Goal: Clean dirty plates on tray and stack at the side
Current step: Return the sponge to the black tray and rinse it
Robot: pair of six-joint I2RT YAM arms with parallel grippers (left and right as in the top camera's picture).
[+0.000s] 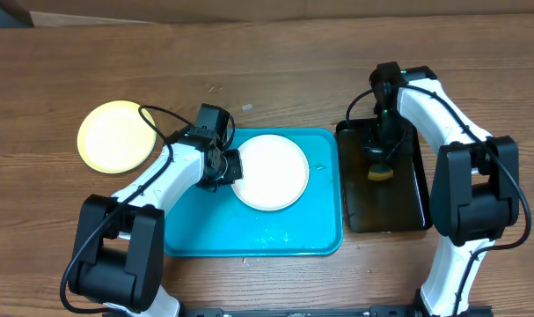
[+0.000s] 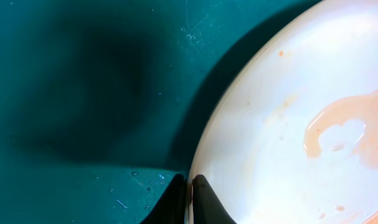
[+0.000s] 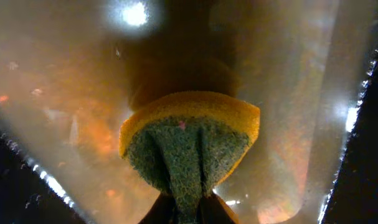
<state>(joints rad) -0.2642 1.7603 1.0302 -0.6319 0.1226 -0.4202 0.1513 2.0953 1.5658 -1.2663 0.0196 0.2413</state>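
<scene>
A white plate (image 1: 269, 171) lies on the teal tray (image 1: 249, 231), right of its middle. My left gripper (image 1: 232, 167) is shut on the plate's left rim. In the left wrist view the two dark jaws pinch the rim of this plate (image 2: 288, 93) at my left gripper (image 2: 191, 186), and an orange smear (image 2: 341, 127) streaks the plate's inside. A pale yellow plate (image 1: 117, 135) rests on the table left of the tray. My right gripper (image 1: 379, 158) is shut on a yellow and green sponge (image 1: 380, 173), seen close up as the folded sponge (image 3: 189, 140) in my right gripper (image 3: 187, 206).
A black tray (image 1: 407, 207) with cloudy water (image 3: 288, 93) stands right of the teal tray, under the sponge. Droplets dot the teal tray floor (image 2: 83, 93). The table's wooden surface (image 1: 275, 70) stretches along the far side.
</scene>
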